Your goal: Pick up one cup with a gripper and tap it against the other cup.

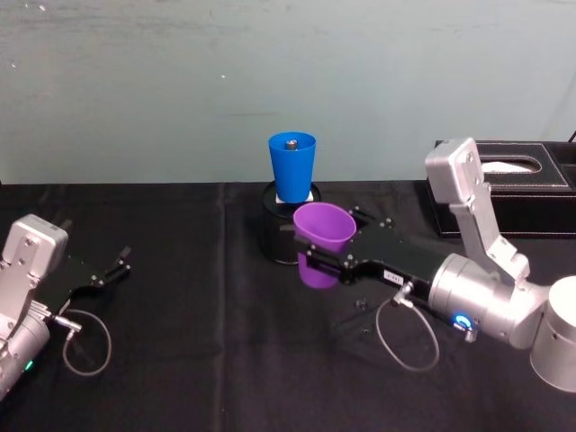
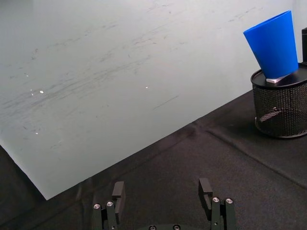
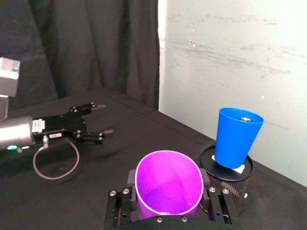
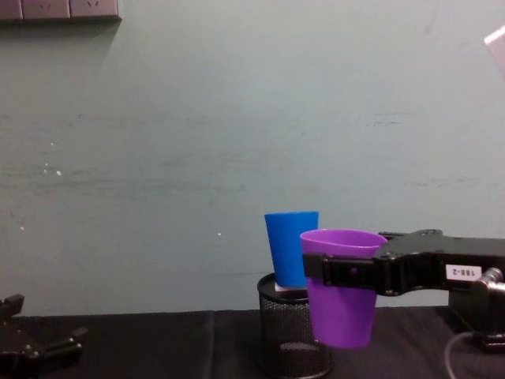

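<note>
My right gripper (image 1: 317, 258) is shut on the purple cup (image 1: 324, 230), with flat black fingers on either side of its wall, and holds it upright off the table. The blue cup (image 1: 292, 167) stands on top of a black mesh pen holder (image 1: 275, 238), just behind and above the purple cup. In the right wrist view a small gap shows between the purple cup (image 3: 168, 184) and the blue cup (image 3: 236, 136). The chest view has the purple cup (image 4: 341, 294) partly in front of the blue cup (image 4: 289, 249). At the far left my left gripper (image 1: 117, 268) rests open on the table.
A black tissue box (image 1: 513, 184) stands at the back right, behind my right arm. Black cloth covers the table (image 1: 180, 360). A pale wall rises close behind the mesh holder (image 2: 280, 108). A loose cable loops beside each wrist.
</note>
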